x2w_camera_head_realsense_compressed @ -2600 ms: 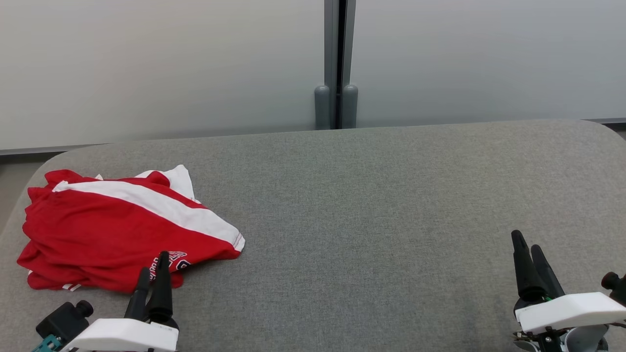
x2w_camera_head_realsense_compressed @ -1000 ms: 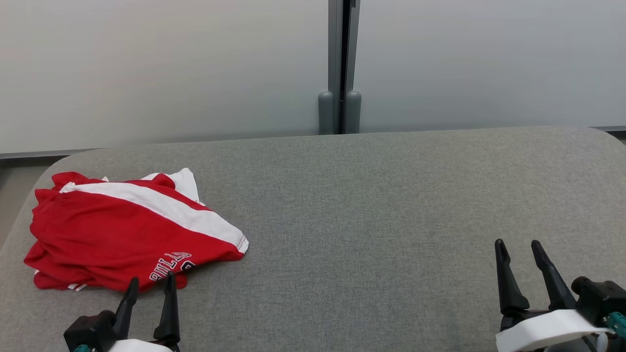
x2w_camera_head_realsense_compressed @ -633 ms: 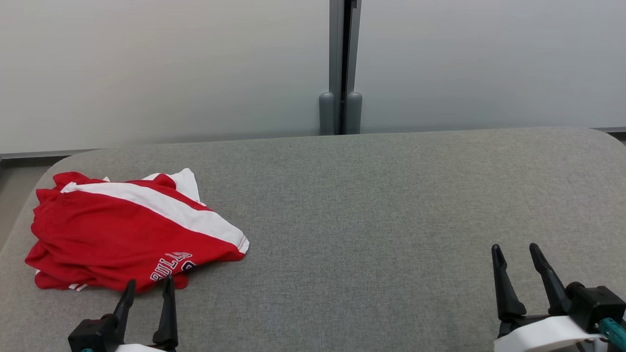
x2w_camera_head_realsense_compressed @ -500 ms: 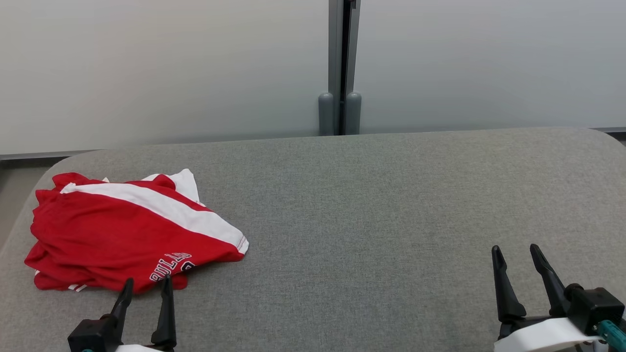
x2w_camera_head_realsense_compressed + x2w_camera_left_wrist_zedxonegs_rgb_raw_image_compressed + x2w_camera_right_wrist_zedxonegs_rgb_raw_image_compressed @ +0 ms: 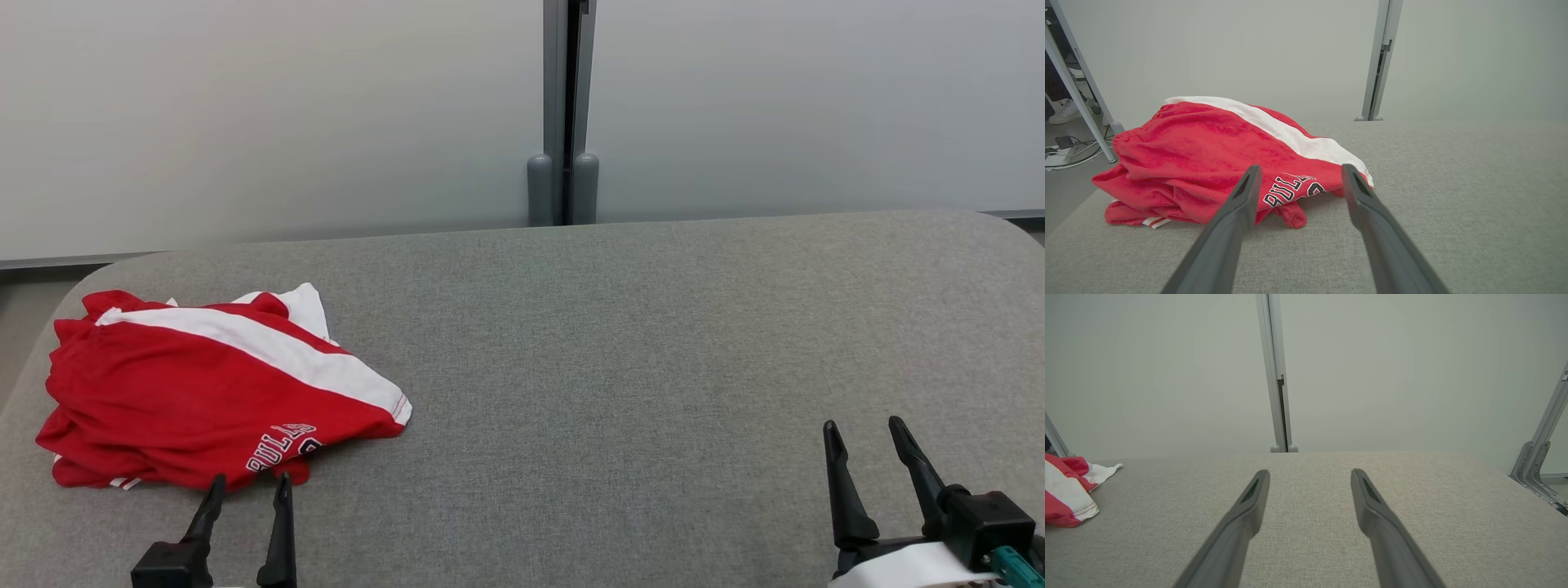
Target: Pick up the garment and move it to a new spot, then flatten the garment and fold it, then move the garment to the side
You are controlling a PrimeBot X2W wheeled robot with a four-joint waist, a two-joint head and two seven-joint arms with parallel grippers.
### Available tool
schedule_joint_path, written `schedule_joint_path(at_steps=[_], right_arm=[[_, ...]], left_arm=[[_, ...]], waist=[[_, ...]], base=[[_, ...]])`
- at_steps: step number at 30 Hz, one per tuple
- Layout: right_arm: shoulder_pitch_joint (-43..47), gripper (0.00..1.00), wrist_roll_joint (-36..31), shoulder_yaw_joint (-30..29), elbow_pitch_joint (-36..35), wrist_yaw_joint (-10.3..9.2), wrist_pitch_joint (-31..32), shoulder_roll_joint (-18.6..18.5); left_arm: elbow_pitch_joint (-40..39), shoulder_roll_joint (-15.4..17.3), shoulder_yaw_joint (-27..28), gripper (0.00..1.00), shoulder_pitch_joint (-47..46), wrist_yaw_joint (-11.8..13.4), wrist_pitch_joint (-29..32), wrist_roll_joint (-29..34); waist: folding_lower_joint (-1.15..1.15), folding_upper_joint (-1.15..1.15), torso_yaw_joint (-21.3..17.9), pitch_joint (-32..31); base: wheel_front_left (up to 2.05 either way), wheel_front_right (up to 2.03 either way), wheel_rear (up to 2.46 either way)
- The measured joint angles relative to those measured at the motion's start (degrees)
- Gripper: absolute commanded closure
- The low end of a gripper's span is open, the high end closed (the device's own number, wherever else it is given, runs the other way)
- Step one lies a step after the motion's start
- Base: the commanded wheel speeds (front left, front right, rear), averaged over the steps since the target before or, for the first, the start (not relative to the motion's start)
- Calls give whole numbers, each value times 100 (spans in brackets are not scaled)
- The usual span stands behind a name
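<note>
A bunched red-and-white cloth garment is lying on the grey fabric table, just ahead of the left end effector, which is standing spread apart and empty. The right end effector, well apart to the garment's right, is likewise gaping empty.

1. The table is covered in grey woven fabric, and its 2 far corners are rounded.
2. 1 red garment with a broad white stripe lies bunched in stacked layers on the table's left part, close to the left edge.
3. Its lettered corner points toward the near edge.
</note>
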Motion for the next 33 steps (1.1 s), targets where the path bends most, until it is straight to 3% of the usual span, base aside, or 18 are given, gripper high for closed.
schedule_joint_path(at_steps=[8, 33], right_arm=[[33, 0, -185, -32, 88, 9, -74, -1], [91, 0, -103, -41, 143, 9, -81, -20]], left_arm=[[102, -15, 57, 0, 0, 1, -77, 260], [297, -56, 204, 0, -37, -149, -83, 112]], waist=[[0, 0, 10, 13], [0, 0, 51, 22]], base=[[0, 0, 0], [0, 0, 0]])
